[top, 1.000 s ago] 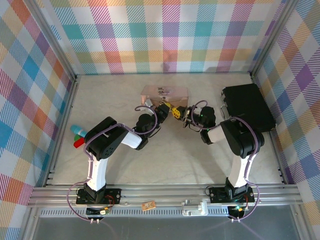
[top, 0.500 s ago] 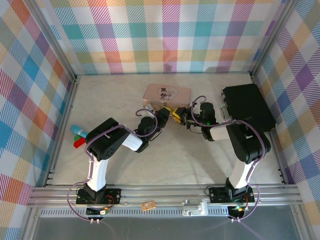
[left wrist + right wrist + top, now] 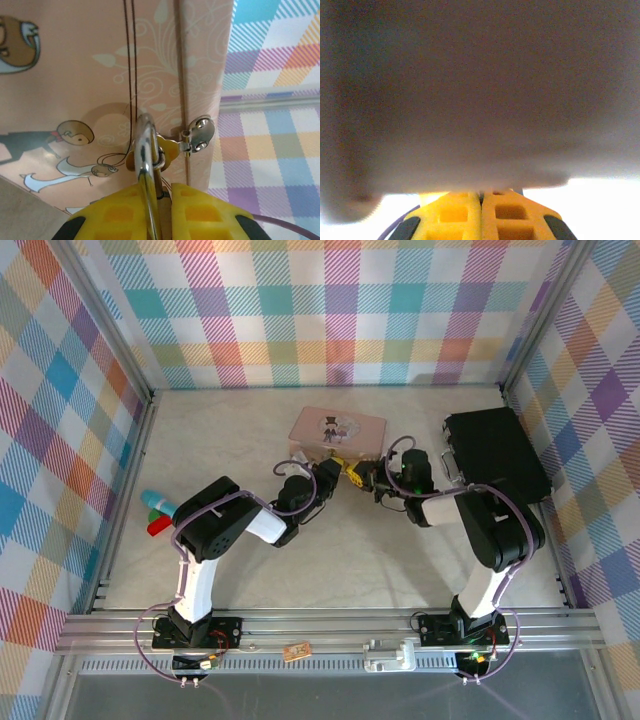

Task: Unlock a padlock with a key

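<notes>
Beyond the left gripper (image 3: 340, 470) and the right gripper (image 3: 368, 478) stands a back wall (image 3: 330, 310) of pastel plaid. Matching plaid walls close in well out to either side of them, joined at the corners by slanting aluminium posts (image 3: 112, 325). Beneath both lies a pale, faintly mottled tabletop (image 3: 230, 430), evenly lit with soft shadows, and behind them a silver rail (image 3: 330, 625) runs along the near edge.

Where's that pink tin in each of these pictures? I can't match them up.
Top external: pink tin just above the picture's centre.
Left wrist: it covers the left and middle, its metal clasp on its right edge.
Right wrist: a blurred close surface above the right gripper; cannot tell whether it is the tin.
Shared landmark: the plaid wall, behind the tin from above, right of it at the left wrist.
</notes>
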{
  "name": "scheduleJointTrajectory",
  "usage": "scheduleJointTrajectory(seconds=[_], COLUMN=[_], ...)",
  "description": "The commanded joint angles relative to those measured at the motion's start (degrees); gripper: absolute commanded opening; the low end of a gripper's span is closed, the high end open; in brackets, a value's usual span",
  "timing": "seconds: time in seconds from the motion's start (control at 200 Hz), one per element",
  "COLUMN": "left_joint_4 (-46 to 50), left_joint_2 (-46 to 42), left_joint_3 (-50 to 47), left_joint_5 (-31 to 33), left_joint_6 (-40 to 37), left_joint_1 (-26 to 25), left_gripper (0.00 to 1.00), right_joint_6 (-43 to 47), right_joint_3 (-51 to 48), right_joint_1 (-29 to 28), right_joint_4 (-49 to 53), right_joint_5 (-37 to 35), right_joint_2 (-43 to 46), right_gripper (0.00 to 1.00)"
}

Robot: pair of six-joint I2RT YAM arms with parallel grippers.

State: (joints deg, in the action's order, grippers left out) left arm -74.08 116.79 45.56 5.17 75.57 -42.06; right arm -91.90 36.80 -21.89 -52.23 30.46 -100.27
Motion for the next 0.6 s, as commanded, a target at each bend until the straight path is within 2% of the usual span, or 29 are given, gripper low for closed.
scheduleJointTrajectory(seconds=[0.0,0.075,0.14,0.23,0.35,0.48,0.595], left_joint_4=[-4.5,-4.8,-5.0,-5.2,-4.9,-4.5,-3.9], left_joint_2=[1.1,1.3,2.1,4.0,3.6,1.9,1.4], left_joint_3=[0.3,0.0,0.6,1.7,1.6,-0.6,-1.6], left_joint_5=[-6.5,-7.1,-7.8,-8.1,-7.5,-4.2,-2.2], left_joint_6=[-9.0,-12.1,-13.5,-12.9,-13.1,-11.3,-8.6], left_joint_1=[-2.7,-3.2,-3.6,-4.0,-4.4,-4.0,-3.0], left_gripper=[0.0,0.0,0.0,0.0,0.0,0.0,0.0], right_joint_6=[-25.9,-41.8,-47.0,-46.0,-46.7,-37.2,-27.7], right_joint_3=[-4.0,-5.4,-3.8,-1.3,1.0,3.2,3.9], right_joint_1=[-2.2,-3.9,-4.0,-3.6,-3.1,-1.6,0.0], right_joint_4=[-14.4,-25.1,-28.4,-26.1,-28.4,-25.6,-23.2], right_joint_5=[-2.7,-6.9,-10.3,-12.8,-9.9,-3.5,1.2], right_joint_2=[1.9,0.4,1.4,4.0,-1.0,-5.4,-9.5], right_gripper=[0.0,0.0,0.0,0.0,0.0,0.0,0.15])
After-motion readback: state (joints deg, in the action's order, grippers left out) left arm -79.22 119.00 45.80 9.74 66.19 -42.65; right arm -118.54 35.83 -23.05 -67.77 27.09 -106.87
